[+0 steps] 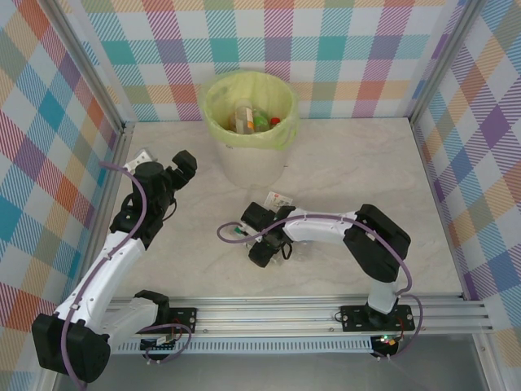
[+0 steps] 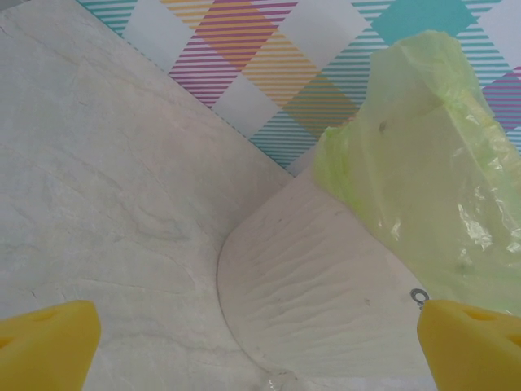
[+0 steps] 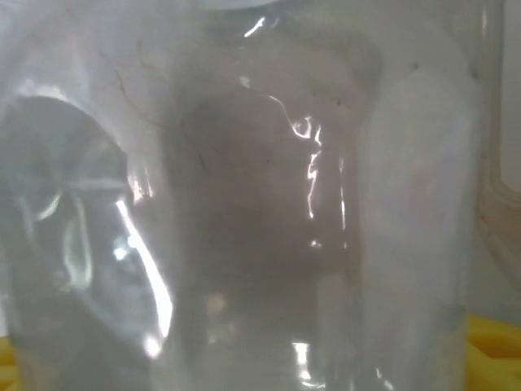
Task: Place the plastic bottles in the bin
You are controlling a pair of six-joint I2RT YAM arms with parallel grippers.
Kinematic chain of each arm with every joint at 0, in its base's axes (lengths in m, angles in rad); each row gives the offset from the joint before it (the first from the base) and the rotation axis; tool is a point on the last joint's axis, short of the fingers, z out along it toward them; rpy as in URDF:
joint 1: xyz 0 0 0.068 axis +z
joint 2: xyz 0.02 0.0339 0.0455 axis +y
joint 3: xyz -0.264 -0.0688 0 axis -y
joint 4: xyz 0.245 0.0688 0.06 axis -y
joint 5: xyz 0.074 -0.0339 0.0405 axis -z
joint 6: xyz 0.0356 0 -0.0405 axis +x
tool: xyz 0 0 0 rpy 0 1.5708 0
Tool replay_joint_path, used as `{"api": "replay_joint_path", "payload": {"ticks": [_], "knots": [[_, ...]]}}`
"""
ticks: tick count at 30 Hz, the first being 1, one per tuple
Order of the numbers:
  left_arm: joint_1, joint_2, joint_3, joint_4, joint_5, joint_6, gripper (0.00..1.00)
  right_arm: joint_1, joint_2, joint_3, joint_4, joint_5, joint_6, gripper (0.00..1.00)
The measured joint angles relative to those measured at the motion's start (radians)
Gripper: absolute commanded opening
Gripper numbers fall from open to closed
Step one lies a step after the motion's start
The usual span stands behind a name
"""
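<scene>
A white bin (image 1: 252,163) lined with a yellow-green bag (image 1: 218,114) stands at the back of the table (image 1: 366,163), with bottles (image 1: 248,118) inside. The left gripper (image 1: 183,167) hangs beside it, fingers wide apart. Mid-table, the right gripper (image 1: 264,236) surrounds a clear bottle (image 3: 260,204); I cannot tell whether it is clamped.

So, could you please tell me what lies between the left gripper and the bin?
Only bare tabletop: the left wrist view shows the left gripper facing the bin across plain marble, and the top external view agrees.
</scene>
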Motion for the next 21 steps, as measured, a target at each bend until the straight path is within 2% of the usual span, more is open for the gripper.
{"api": "replay_joint_path", "payload": {"ticks": [10,21], "knots": [[0.003,0.002,-0.001,0.0,0.01,-0.003,1.0,0.0,-0.043,0.0,0.033,0.047,0.005,0.65],[0.009,0.013,-0.001,-0.001,0.02,-0.003,1.0,0.0,-0.186,-0.002,0.129,0.077,0.006,0.6]]}}
